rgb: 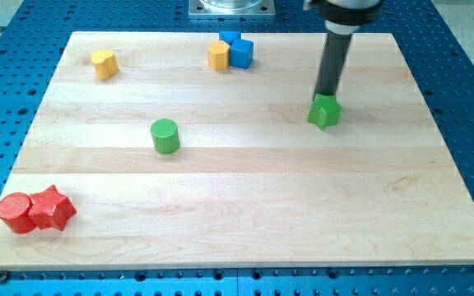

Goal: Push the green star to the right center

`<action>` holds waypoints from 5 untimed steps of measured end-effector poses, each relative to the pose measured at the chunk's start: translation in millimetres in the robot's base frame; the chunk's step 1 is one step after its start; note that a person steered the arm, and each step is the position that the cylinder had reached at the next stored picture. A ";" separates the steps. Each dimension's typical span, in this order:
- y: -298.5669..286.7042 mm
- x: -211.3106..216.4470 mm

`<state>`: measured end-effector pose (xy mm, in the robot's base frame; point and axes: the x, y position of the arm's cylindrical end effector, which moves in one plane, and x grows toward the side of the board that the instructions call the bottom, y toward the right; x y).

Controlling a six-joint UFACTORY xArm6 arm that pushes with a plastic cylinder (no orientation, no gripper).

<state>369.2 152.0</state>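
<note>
The green star lies on the wooden board, right of middle in the upper half of the view. My tip comes down from the view's top and stands right at the star's top edge, touching or nearly touching it.
A green cylinder stands left of centre. A yellow block and a blue block sit together at the top middle. A yellow heart-like block is at top left. A red cylinder and a red star sit at bottom left.
</note>
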 end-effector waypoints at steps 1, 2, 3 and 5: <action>-75.3 9.1; -61.6 36.2; -13.9 36.5; -3.4 97.0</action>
<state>466.2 148.6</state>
